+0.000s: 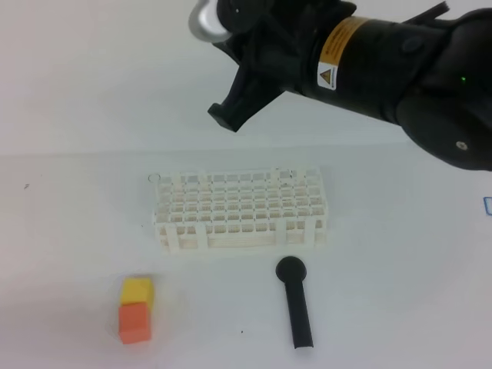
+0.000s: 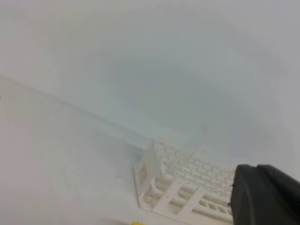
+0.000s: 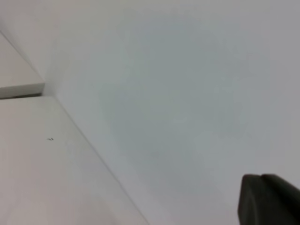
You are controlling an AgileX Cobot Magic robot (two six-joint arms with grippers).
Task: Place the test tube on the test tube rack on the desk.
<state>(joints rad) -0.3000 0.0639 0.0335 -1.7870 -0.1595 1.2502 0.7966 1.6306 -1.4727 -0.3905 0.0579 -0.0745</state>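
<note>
Clear glass test tube (image 1: 154, 178), barely visible, seemed to stand in the white plastic grid rack (image 1: 238, 211) at its left rear corner, long axis near vertical, rim up. Black right gripper (image 1: 228, 115) hung above the white desk (image 1: 69, 231), jaws pressed together and empty. Left gripper (image 2: 265, 197) was likewise closed.

Right arm (image 1: 400, 69): bulky matte black housing, yellow warning label (triangle symbol), silver round cap, green indicator light.
</note>
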